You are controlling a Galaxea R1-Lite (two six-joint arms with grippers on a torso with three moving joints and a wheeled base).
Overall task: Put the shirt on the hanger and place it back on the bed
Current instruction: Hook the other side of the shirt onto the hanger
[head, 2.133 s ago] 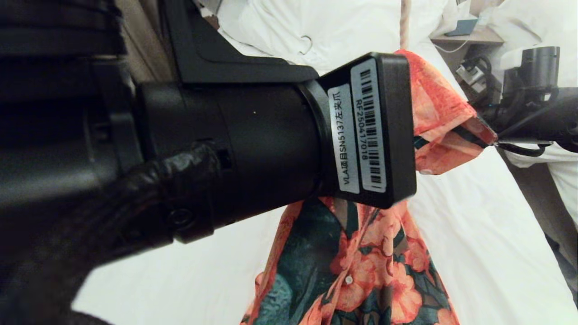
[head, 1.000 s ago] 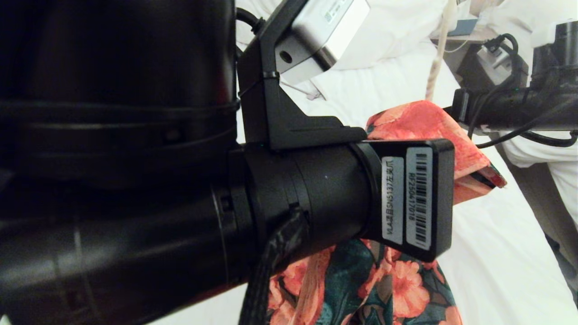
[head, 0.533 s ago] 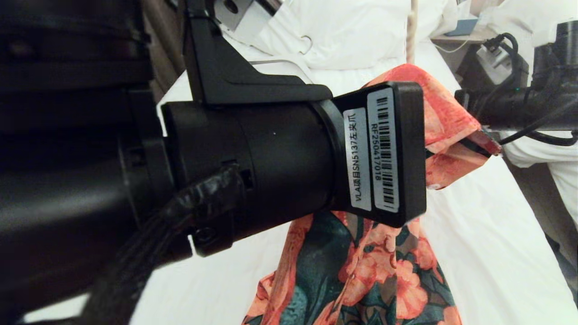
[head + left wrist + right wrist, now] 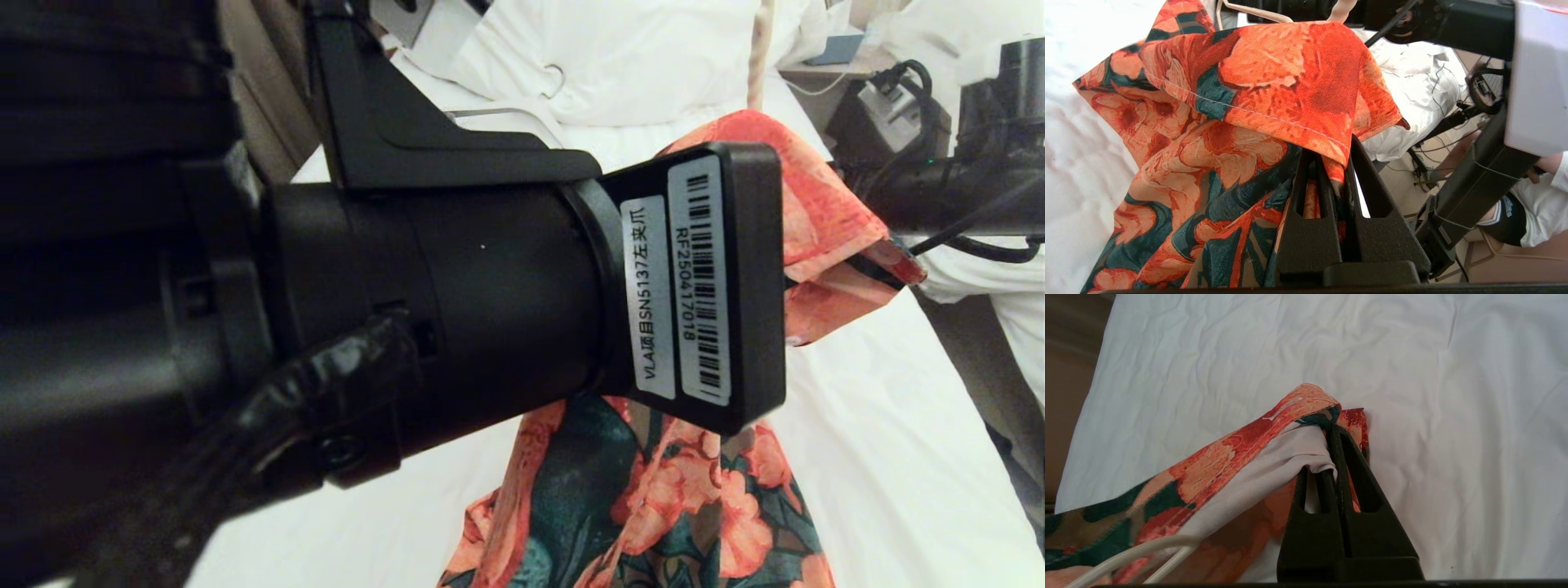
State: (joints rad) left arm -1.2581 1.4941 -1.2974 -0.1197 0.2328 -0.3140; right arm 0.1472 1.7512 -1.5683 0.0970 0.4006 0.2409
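Both end effectors still clamp the shirt (image 4: 1274, 81); little has shifted.

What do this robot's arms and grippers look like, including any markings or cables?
Both arms are matte black cylinders. The left gripper and right gripper have black tapered fingers with slotted cutouts. The left wrist carries a white barcode label, a white text label, a taped black cable and a black camera bracket.

A bedroom, possibly a hotel-style room. A long bed (image 4: 865, 457) with a smooth white sheet fills the scene, with a big white pillow (image 4: 637, 65) at its far end. To the far right stands a small bedside shelf (image 4: 841, 69), with a second white-covered bed (image 4: 1012, 302) along the right edge.
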